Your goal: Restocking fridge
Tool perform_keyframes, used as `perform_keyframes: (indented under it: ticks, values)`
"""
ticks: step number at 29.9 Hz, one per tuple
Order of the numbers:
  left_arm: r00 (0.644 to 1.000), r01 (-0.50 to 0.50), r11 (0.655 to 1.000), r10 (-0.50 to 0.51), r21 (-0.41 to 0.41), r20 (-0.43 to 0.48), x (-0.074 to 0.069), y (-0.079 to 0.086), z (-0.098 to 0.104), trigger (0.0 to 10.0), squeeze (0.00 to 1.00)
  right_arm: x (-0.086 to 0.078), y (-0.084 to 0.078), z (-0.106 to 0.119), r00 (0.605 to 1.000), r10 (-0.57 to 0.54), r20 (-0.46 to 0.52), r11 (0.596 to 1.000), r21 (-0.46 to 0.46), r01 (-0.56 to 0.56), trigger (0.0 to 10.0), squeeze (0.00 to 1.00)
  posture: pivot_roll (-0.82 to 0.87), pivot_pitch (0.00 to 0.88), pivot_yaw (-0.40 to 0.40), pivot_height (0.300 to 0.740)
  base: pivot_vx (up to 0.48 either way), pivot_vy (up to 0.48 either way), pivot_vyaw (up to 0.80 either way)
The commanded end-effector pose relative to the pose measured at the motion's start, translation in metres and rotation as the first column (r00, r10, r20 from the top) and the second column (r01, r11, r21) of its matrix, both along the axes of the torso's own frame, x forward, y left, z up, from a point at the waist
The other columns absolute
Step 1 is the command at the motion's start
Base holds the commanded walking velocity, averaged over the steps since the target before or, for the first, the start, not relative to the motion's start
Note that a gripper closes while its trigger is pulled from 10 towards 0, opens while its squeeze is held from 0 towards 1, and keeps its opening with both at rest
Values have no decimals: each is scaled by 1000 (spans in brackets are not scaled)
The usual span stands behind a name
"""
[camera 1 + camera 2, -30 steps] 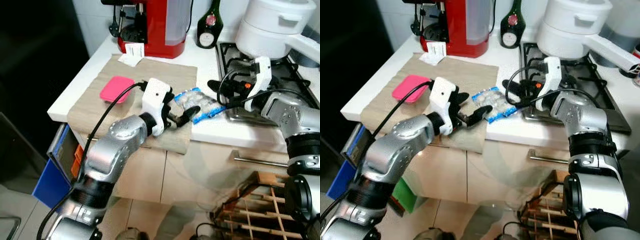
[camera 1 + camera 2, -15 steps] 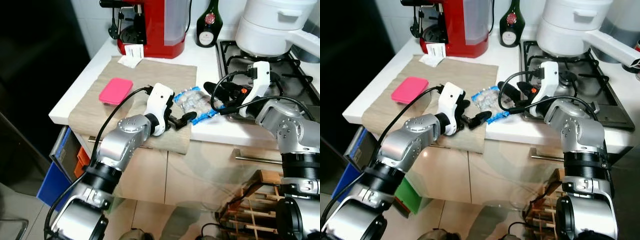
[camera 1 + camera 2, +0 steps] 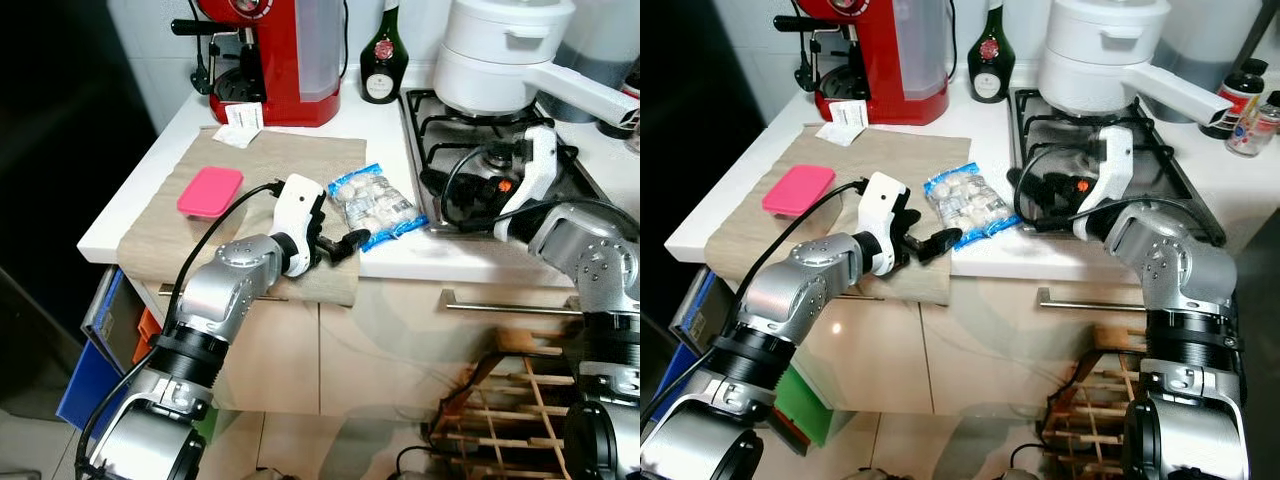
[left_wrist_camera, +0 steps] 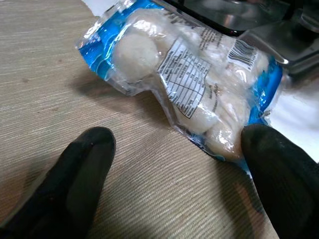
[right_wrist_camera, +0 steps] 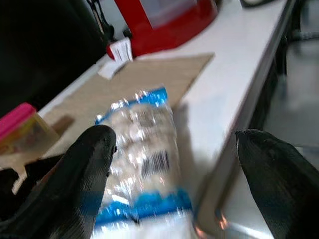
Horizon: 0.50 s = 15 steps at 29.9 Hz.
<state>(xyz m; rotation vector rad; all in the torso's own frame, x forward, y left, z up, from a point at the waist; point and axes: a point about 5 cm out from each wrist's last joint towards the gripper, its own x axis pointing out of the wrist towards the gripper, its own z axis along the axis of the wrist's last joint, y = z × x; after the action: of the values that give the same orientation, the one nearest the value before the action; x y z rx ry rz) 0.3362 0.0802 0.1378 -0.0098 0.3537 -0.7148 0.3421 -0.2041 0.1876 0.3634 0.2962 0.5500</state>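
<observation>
Bench (image 3: 420,255) in white carries a beige cloth (image 3: 290,160), with a red coffee machine (image 3: 275,50) at the back and a white pot (image 3: 495,55) on the hob. Clear blue-edged bag of white balls (image 3: 372,203) lies across the cloth's edge. Left tool (image 3: 340,245), fingers apart, reaches the bag's near end. Right tool (image 5: 172,184), fingers apart, hovers beside the bag over the hob. Pink container (image 3: 210,191) rests on the cloth.

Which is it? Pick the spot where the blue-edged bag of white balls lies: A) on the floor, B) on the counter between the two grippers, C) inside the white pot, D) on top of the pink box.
B: the bag lies flat on the counter, between the left gripper and the right gripper.
</observation>
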Motion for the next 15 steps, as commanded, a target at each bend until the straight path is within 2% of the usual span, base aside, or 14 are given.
perform_keyframes:
  ticks: [1,9,10,11,12,14,15]
  values:
    - [971,-3,995,28,102,-239,-19,10,-53,10000,0,-1,4,-6,999,24,-24,1000,-1,-24,10000,0,-79,47,69,740,0,0,0]
    - [971,-12,995,34,97,-235,-19,12,-51,10000,0,6,23,-13,993,108,-47,994,14,-107,10000,0,-73,46,70,740,0,0,0]
    - [971,-12,995,34,94,-235,-19,13,-50,10000,0,12,24,-12,993,111,-42,994,8,-110,10000,0,-69,44,72,740,0,0,0]
    - [972,-12,996,33,93,-234,-19,13,-50,10000,0,16,24,-11,993,109,-39,994,-1,-109,10000,184,-69,44,72,740,0,0,0]
    - [972,-11,996,33,92,-234,-19,13,-50,10000,0,20,24,-10,994,104,-30,994,-18,-104,10000,545,-69,44,72,740,0,0,0]
    - [972,-11,996,32,92,-233,-19,13,-49,10000,0,22,24,-9,995,100,-23,994,-30,-101,10000,545,-69,44,72,740,0,0,0]
    - [972,-11,996,32,90,-232,-19,14,-49,10000,0,26,24,-7,995,96,-15,995,-38,-96,10000,1000,-59,44,69,740,0,0,0]
